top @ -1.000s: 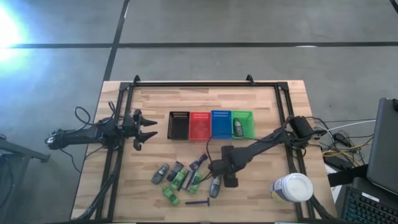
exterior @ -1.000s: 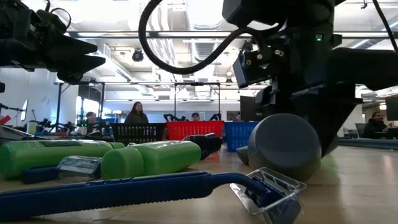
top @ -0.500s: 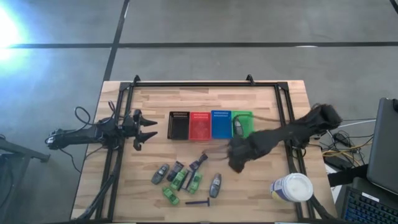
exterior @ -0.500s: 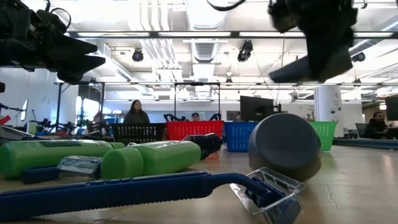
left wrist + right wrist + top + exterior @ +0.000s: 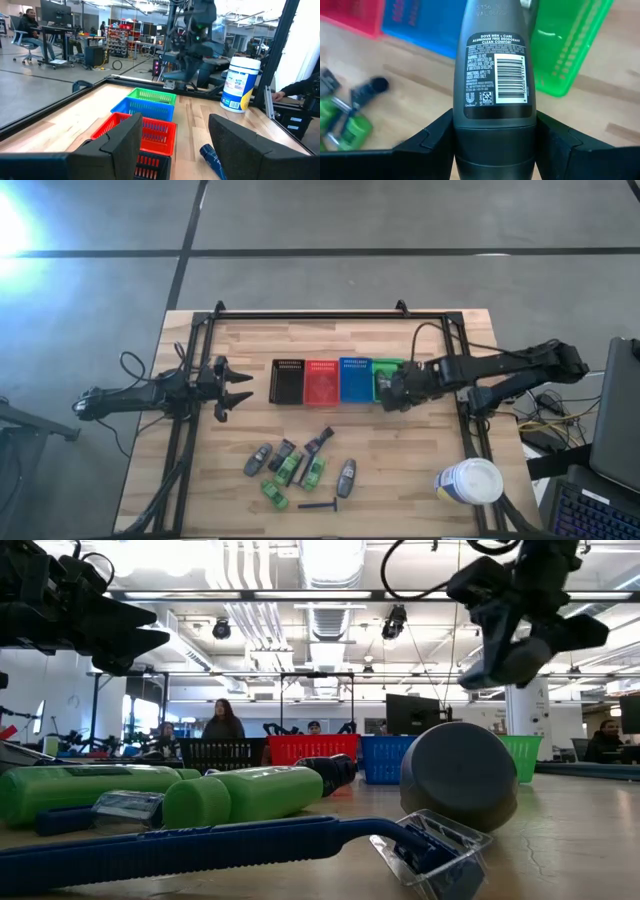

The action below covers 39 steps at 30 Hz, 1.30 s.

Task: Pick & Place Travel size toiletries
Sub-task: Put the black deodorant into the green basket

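Left gripper (image 5: pixel 238 387) parked at counter (image 5: pixel 240 435) left, left of the black basket (image 5: pixel 287 381), jaws spread wide, empty. Pile of remaining toiletries (image 5: pixel 300 470) sits near-centre: grey deodorant sticks, green bottles, small dark pieces, razor (image 5: pixel 320 505) nearest; roughly 10 left to sort. Baskets run black, red (image 5: pixel 322 380), blue (image 5: pixel 355 378), green (image 5: pixel 398 368) across the middle. Right gripper (image 5: pixel 393 390) hangs over the green basket, jaws clamped on a grey Dove deodorant stick (image 5: pixel 495 80). Basket contents beneath it hidden. Judged early: drop pending, bulk unsorted.
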Motion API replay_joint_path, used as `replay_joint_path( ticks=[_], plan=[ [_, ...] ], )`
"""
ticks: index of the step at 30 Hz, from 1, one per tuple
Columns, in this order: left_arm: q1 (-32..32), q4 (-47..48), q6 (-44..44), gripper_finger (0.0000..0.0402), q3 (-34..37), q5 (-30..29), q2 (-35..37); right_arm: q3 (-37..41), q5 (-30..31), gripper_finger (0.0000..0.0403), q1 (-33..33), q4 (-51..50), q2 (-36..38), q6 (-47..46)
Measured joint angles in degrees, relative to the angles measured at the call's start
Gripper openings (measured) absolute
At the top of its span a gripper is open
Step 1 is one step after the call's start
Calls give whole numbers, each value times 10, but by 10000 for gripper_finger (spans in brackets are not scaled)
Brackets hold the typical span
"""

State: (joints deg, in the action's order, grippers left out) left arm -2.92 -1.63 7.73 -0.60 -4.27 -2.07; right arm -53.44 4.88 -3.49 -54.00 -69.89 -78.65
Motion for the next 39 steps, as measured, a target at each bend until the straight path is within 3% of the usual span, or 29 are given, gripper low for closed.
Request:
replay_joint_path(
  ticks=[4, 8, 10, 18, 28, 35, 39],
  plan=[
    [0, 0, 0, 234, 0, 0, 0, 11, -11, 197, -4, 4, -8, 24],
    [0, 0, 0, 234, 0, 0, 0, 5, -59, 197, -47, 51, -43, 168],
    [0, 0, 0, 234, 0, 0, 0, -4, -90, 197, -75, 64, -72, 229],
    [0, 0, 0, 234, 0, -1, 0, -18, -119, 197, -123, 61, -234, 359],
    [0, 0, 0, 234, 0, -1, 0, -75, -92, 207, -138, 45, -342, 585],
    [0, 0, 0, 234, 0, -1, 0, -103, -43, 207, -139, 9, -358, 691],
    [0, 0, 0, 234, 0, -1, 0, -116, -17, 227, -139, -14, -350, 707]
  ],
)
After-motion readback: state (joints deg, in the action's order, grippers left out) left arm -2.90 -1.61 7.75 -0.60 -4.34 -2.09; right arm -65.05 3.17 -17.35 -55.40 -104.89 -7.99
